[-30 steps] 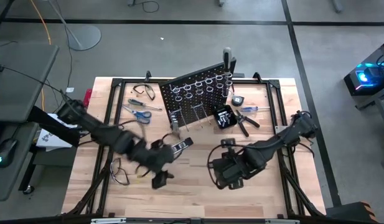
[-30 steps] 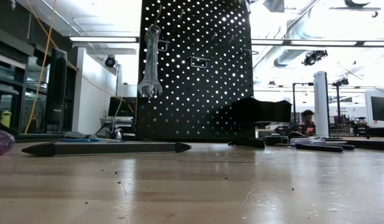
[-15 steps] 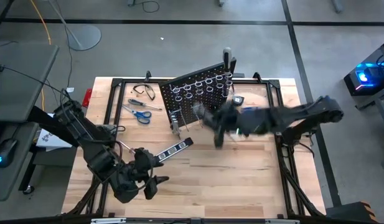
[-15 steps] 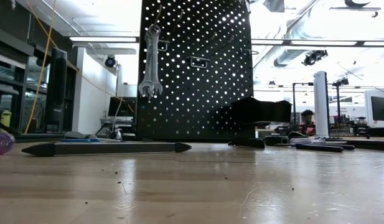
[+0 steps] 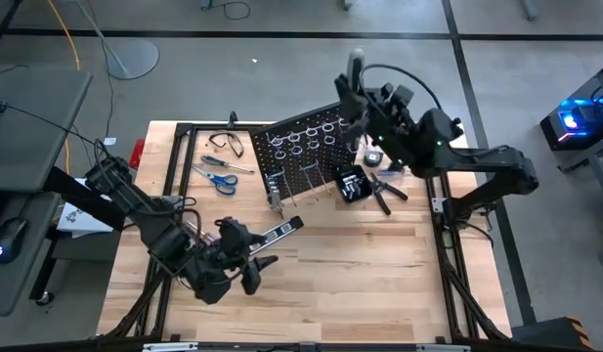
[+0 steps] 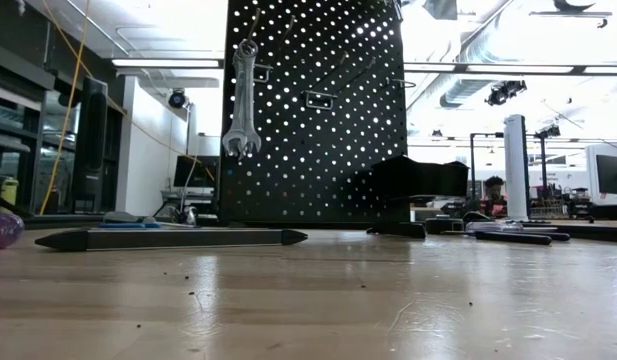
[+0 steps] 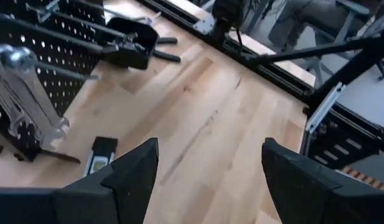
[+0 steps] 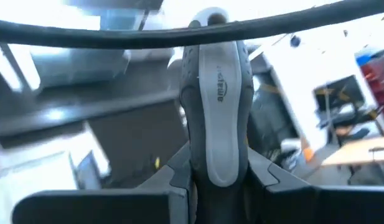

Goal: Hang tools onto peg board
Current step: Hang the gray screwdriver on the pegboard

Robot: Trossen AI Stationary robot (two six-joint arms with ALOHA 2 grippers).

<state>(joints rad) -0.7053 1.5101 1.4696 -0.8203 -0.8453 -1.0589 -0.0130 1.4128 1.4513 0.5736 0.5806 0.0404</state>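
Fingers of the right gripper (image 8: pixel 220 177) pinch a smooth, rounded grey handle (image 8: pixel 218 112).

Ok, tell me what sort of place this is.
Probably a robotics lab or workshop. A wooden table on a black frame carries a peg board and loose tools, two robot arms work over it, and the low view shows desks with monitors behind.

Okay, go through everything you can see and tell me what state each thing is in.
wrench: hanging on the peg board
right gripper: shut on a grey-handled screwdriver, raised behind the board
left gripper: open, empty
scissors: flat on the table
pliers: flat on table
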